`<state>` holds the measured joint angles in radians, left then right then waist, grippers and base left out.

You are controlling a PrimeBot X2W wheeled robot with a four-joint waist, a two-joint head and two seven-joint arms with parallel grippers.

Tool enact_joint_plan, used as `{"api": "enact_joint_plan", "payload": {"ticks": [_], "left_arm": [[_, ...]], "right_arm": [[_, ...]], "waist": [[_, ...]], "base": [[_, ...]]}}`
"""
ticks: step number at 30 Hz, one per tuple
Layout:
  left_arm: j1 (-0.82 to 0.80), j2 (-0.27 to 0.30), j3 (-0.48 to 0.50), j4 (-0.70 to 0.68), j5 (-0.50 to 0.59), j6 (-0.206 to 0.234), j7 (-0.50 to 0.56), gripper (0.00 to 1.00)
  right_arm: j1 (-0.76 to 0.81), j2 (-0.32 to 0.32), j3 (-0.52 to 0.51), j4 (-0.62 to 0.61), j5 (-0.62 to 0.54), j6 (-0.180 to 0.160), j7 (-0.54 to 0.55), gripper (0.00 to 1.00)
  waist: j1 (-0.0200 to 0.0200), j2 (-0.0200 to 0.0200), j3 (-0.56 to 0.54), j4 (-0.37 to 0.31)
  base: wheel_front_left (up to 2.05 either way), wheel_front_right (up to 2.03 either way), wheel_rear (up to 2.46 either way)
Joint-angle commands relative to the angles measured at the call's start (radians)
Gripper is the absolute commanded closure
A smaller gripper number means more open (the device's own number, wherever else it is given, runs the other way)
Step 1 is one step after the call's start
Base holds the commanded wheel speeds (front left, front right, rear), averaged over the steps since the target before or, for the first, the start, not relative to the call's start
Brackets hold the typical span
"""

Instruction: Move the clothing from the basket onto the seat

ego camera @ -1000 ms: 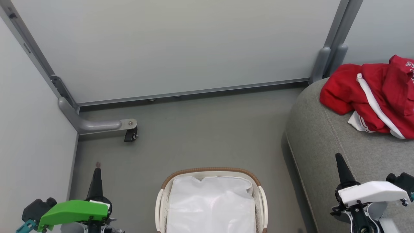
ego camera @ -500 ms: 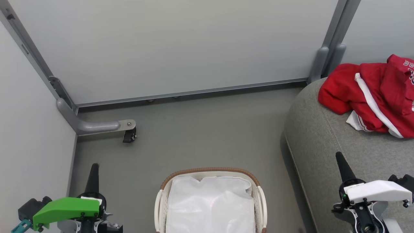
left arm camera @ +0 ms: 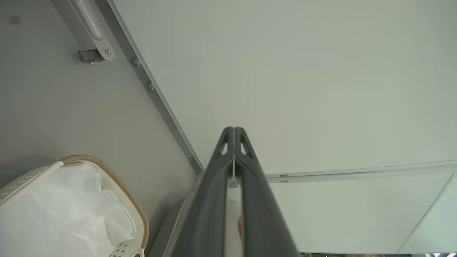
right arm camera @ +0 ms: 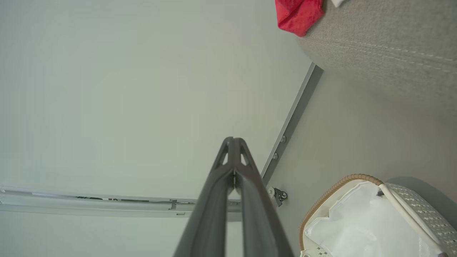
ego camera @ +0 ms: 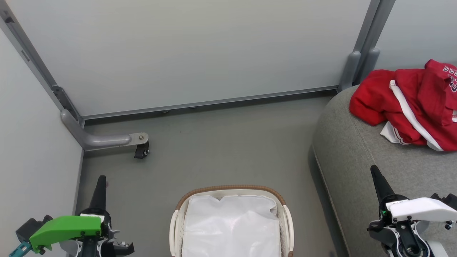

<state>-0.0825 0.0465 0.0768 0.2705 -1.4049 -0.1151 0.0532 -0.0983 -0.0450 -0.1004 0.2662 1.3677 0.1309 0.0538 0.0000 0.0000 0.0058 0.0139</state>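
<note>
The red clothing [ego camera: 410, 103] lies in a crumpled heap on the grey seat [ego camera: 357, 153], at the far right of the head view, its white bands and a bit of white lettering showing. In the right wrist view a red fold [right arm camera: 298, 14] rests near the seat's rounded edge [right arm camera: 385, 46].

The basket [ego camera: 232, 188] stands on the grey floor [ego camera: 221, 142], beside the seat and apart from it. Inside it is only the white liner [ego camera: 232, 225].

The left fingers [ego camera: 100, 192] point up over the floor to the left of the basket. In the left wrist view they [left arm camera: 214, 192] are pressed together at the tips with nothing between them, and the basket's brown rim [left arm camera: 117, 182] is at the lower left.

The right fingers [ego camera: 380, 185] rise in front of the seat's near part, well short of the clothing. In their own view they [right arm camera: 216, 200] are likewise closed tip to tip and empty, with the basket [right arm camera: 335, 185] at the lower right.

A pale wall panel [ego camera: 189, 53] stands behind, and a small black caster [ego camera: 141, 152] sits on the floor by its foot.
</note>
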Motion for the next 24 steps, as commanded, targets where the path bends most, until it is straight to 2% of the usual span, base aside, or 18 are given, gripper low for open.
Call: {"api": "enact_joint_plan", "payload": {"ticks": [1,24], "left_arm": [[-0.021,0.005,0.007,-0.008,-0.023,-0.007,0.007,1.00],[-0.032,0.006,0.035,-0.024,-0.176,-0.017,0.053,1.00]], "right_arm": [[-0.014,-0.006,-0.004,-0.010,0.023,0.000,0.007,1.00],[-0.014,-0.008,-0.014,-0.021,0.206,0.000,0.054,1.00]], "waist": [[0.0000,0.0000,0.000,-0.001],[0.0000,0.0000,-0.002,-0.011]], "base": [[0.00,0.00,0.00],[0.00,0.00,0.00]]}}
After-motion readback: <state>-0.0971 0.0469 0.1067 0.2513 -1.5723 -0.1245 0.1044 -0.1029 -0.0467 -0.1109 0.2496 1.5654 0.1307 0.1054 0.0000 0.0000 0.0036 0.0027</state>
